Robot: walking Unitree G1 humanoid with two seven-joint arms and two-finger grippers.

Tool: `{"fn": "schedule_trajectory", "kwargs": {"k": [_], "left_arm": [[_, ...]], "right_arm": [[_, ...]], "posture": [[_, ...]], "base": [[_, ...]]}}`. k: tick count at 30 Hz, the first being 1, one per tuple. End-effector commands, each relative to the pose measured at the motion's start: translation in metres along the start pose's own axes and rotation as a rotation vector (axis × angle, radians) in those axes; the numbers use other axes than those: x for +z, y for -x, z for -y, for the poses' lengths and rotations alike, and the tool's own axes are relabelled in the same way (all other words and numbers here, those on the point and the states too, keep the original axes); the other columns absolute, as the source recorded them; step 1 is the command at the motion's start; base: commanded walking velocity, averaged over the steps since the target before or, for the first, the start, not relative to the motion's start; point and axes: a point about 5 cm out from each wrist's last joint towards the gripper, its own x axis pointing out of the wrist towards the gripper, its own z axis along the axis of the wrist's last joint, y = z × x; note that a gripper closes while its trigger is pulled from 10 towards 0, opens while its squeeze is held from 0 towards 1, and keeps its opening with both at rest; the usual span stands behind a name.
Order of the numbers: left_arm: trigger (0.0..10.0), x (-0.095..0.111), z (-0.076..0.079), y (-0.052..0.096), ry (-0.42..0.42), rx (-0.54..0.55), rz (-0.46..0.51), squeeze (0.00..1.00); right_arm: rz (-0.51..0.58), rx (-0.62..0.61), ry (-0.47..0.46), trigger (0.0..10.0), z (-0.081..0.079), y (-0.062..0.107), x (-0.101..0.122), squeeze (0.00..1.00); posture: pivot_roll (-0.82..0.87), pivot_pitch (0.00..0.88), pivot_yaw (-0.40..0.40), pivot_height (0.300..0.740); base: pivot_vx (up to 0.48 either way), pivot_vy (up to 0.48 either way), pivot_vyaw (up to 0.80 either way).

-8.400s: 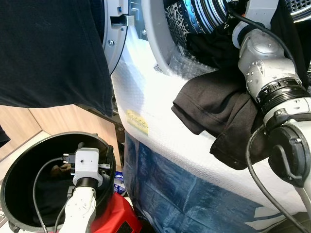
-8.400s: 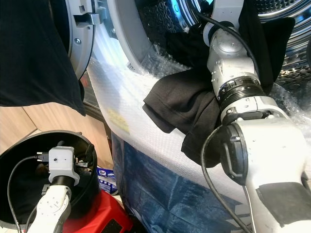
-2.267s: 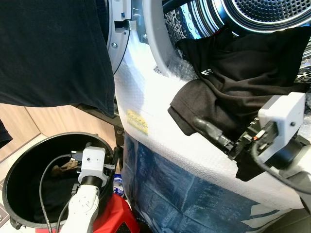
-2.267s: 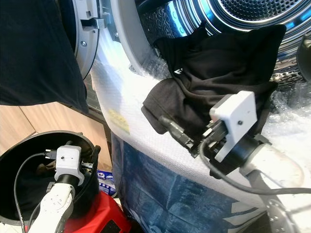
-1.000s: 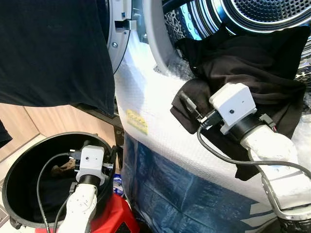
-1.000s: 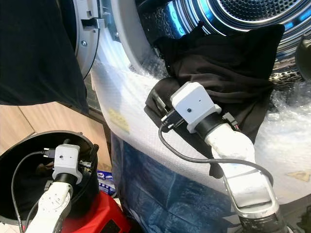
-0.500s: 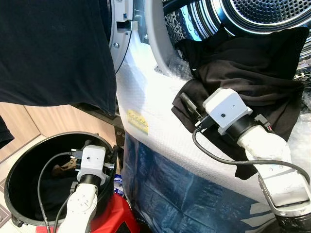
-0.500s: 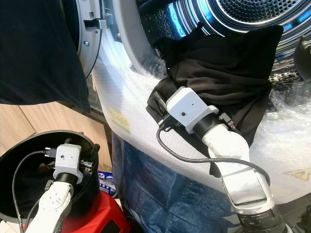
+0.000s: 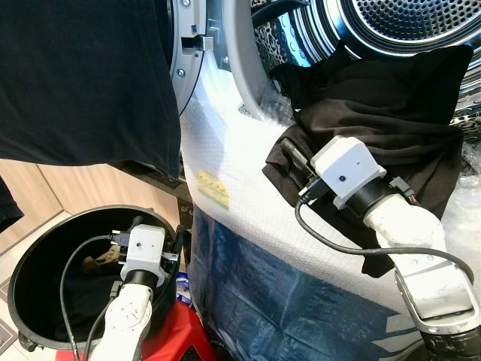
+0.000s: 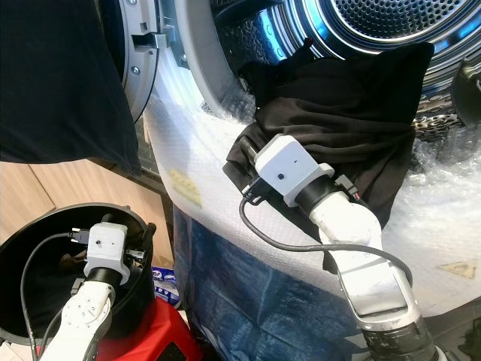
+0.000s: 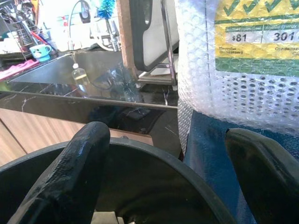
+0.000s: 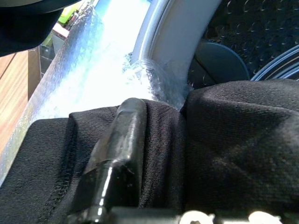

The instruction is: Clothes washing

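Right wrist view | right gripper pressed into black garment | grip unclear

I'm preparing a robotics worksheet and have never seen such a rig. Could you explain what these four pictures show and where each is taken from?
A humanoid robot is loading laundry. Two pictures come from its head cameras; two from wrist cameras looking along each arm's black fingers. The right end effector presses into a black garment draped over the rim of the washing machine drum; whether it grips is unclear. The left end effector, open, hovers over a black bucket. Bubble wrap covers the machine's front.
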Motion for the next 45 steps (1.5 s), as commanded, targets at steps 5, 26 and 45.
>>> {"fn": "schedule_trajectory", "kwargs": {"k": [5, 26, 45], "left_arm": [[10.0, 0.000, 0.000, 0.001, -0.021, -0.006, -0.001, 0.00], [10.0, 0.000, 0.000, -0.003, -0.010, 0.015, -0.001, 0.00], [10.0, 0.002, 0.001, -0.009, -0.006, 0.022, 0.006, 0.00]], "right_arm": [[-0.012, 0.001, -0.012, 0.0, 0.004, -0.002, -0.002, 0.00], [0.202, -0.152, -0.214, 0.0, 0.059, -0.026, 0.036, 0.00], [0.030, -0.456, -0.295, 0.0, 0.141, -0.124, 0.064, 0.00]], "posture": [[0.02, 0.071, -0.058, 0.740], [0.02, 0.091, -0.063, 0.740], [0.04, 0.056, -0.062, 0.740]], "base": [[0.000, 0.000, 0.00], [0.000, 0.000, 0.00], [0.000, 0.000, 0.00]]}}
